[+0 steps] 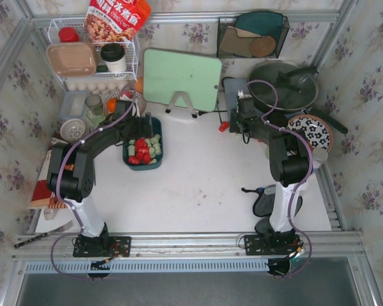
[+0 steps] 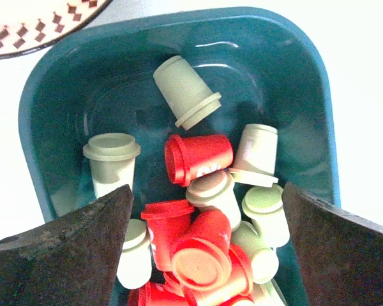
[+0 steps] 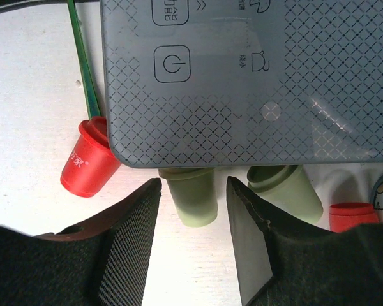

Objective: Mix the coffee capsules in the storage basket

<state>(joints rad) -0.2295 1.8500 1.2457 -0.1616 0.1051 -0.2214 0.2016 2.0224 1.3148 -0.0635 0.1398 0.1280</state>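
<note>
The dark teal storage basket [image 1: 159, 139] sits left of centre and holds several red and pale green coffee capsules [image 1: 142, 150]. My left gripper [image 1: 142, 127] hangs over its far end. In the left wrist view the left gripper [image 2: 204, 255] is wide open above a heap of red capsules [image 2: 201, 245], with green ones [image 2: 186, 92] scattered in the basket [image 2: 115, 95]. My right gripper [image 1: 233, 125] is at the cooker's edge. In the right wrist view the right gripper [image 3: 193, 213] is open around a green capsule [image 3: 191, 194] lying on the table, not touching it. Red capsules [image 3: 88, 162] and another green one [image 3: 286, 191] lie beside it.
A grey induction cooker panel [image 3: 242, 76] overhangs the loose capsules. A green cutting board [image 1: 180, 78], a lidded pan [image 1: 282, 86], a patterned plate [image 1: 311, 131] and a white wire rack [image 1: 92, 64] stand at the back. A patterned bowl rim [image 2: 38, 25] lies just beyond the basket.
</note>
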